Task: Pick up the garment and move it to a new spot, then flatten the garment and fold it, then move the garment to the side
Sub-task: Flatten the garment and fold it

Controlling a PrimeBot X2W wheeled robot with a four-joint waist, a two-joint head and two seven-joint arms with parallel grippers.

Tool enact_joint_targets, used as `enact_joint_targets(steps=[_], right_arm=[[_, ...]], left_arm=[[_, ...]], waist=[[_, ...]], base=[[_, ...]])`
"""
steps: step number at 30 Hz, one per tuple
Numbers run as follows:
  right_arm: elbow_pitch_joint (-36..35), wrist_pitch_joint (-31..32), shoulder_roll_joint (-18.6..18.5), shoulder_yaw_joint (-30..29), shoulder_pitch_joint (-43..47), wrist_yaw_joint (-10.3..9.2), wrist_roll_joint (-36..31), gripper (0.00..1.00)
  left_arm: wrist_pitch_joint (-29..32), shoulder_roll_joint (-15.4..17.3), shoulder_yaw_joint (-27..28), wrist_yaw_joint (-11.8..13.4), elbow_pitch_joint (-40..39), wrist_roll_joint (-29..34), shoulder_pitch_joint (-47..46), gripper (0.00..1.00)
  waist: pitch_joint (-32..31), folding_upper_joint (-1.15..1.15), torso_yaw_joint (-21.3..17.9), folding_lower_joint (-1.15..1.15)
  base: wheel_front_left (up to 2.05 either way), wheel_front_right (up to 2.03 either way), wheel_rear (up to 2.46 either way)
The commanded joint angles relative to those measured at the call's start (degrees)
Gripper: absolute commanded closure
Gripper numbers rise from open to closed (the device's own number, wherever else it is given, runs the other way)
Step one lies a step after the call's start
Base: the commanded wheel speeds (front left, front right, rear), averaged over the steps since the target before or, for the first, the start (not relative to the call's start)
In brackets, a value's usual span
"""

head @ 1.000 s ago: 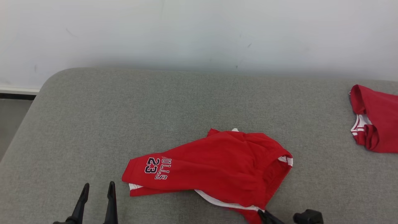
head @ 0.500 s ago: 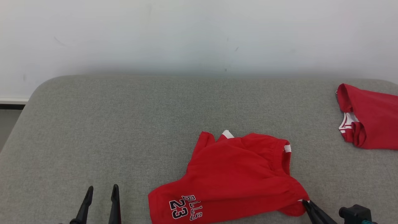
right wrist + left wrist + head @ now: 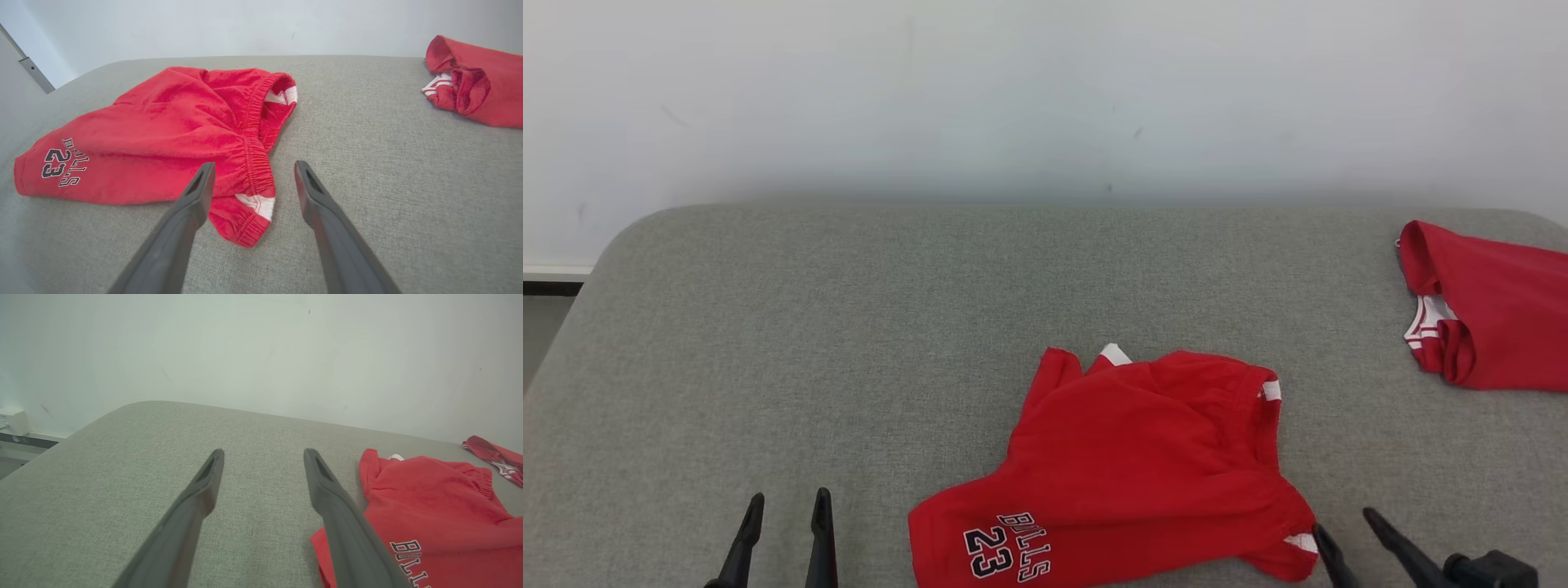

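Right pincer (image 3: 1342, 523): open, with its two dark fingers wide apart and nothing held.
Left pincer (image 3: 790, 498): open too, low over the bare grey surface (image 3: 849, 327), touching no cloth.
Red shorts (image 3: 1143, 457): lay crumpled on the surface between the two pincers, closer to the right one.
Waistband corner: in the right wrist view, this corner with its white stripe (image 3: 255, 203) lay loose right under the gap of the right pincer (image 3: 254, 165).
Number print (image 3: 1009, 547): on the leg end that pointed toward the left pincer.
Left wrist view: the shorts (image 3: 433, 498) sat just to the right of the left pincer (image 3: 263, 455).
Second red garment (image 3: 1486, 310): bunched up far ahead and to the right of the right pincer, well apart from the shorts.
White wall (image 3: 1013, 82): stood behind the surface.
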Motion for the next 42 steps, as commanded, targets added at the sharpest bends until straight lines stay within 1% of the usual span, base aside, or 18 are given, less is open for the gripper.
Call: enact_joint_targets(steps=[1, 6, 10, 13, 16, 18, 20, 23, 26, 29, 40, 41, 42], right_arm=[[-1.2, 0.0, 0.6, -1.5, 0.7, -0.15, -0.9, 0.00], [-6.2, 0.0, 3.8, -6.7, 2.4, -0.15, -4.7, 0.00], [-8.5, 0.0, 6.9, -10.2, 2.9, -0.15, -7.0, 0.00], [-8.9, 0.0, 8.9, -11.3, 3.2, -0.15, -8.2, 0.00], [-8.9, 0.0, 10.2, -11.3, 2.6, -0.15, -9.0, 0.00], [-8.9, 0.0, 10.5, -11.2, 2.4, -0.15, -9.2, 0.00], [-8.8, 0.0, 10.7, -11.0, 2.0, -0.15, -9.3, 0.00], [-8.7, 0.0, 10.8, -10.9, 1.5, -0.15, -9.4, 0.00], [-8.7, 0.0, 10.7, -10.9, 1.2, -0.15, -9.4, 0.00], [-8.7, 0.0, 10.8, -10.8, 0.6, -0.15, -9.4, 0.00], [-8.3, 0.0, 10.9, -9.6, -0.4, -0.15, -9.5, 0.00], [-8.2, 0.0, 10.8, -9.6, -0.5, -0.15, -9.6, 0.00], [-8.2, 0.0, 10.8, -9.5, -0.5, -0.15, -9.6, 0.00]], left_arm=[[-0.2, -0.1, 0.2, 0.1, -0.2, 0.3, 0.4, 0.00], [-0.2, 0.0, 0.1, 0.1, -0.2, 0.5, 0.3, 0.00], [-0.2, 0.2, -1.3, 0.1, 0.4, 0.4, -0.3, 0.00], [-0.2, 0.7, -3.3, 0.1, 1.6, 0.1, -0.7, 0.00], [-0.2, 1.5, -6.5, 0.1, 3.3, -0.4, -0.7, 0.00], [-0.2, 1.8, -7.5, 0.1, 4.0, -0.6, -0.8, 0.00], [-0.2, 2.6, -9.9, 0.1, 5.7, -1.3, -0.9, 0.00], [-0.2, 4.0, -13.2, 0.1, 8.9, -2.3, -1.3, 0.00], [-0.2, 4.6, -15.2, 0.1, 12.0, -3.8, -2.5, 0.00], [-0.2, 4.8, -16.3, 0.1, 14.7, -5.6, -3.3, 0.00], [-0.2, 5.3, -19.5, 0.1, 20.4, -8.0, -8.2, 0.00], [-0.2, 5.5, -19.9, 0.1, 20.8, -8.3, -8.7, 0.06], [-0.2, 5.7, -20.2, 0.1, 21.3, -8.6, -9.2, 0.64]], waist=[[0.2, 0.00, -0.3, 0.00], [0.5, 0.00, -0.9, 0.00], [1.0, 0.00, -1.2, 0.00], [1.4, 0.00, -1.4, 0.00], [1.7, 0.00, -1.9, 0.00], [1.8, 0.00, -2.0, 0.00], [1.9, 0.00, -2.2, 0.00], [2.3, 0.00, -2.5, 0.00], [2.7, 0.00, -2.7, 0.00], [3.0, 0.00, -2.9, 0.00], [3.7, 0.00, -4.0, 0.00], [3.7, 0.00, -4.1, 0.00], [3.6, 0.00, -4.1, 0.00]], base=[[0.00, 0.00, 0.00], [0.00, 0.00, 0.00], [0.00, 0.00, 0.00], [0.00, 0.00, 0.00], [0.00, 0.00, 0.00], [0.00, 0.00, 0.00], [0.00, 0.00, 0.00], [0.00, 0.00, 0.00], [0.00, 0.00, 0.00], [0.00, 0.00, 0.00], [0.00, 0.00, 0.00], [0.00, 0.00, 0.00], [0.00, 0.00, 0.00]])
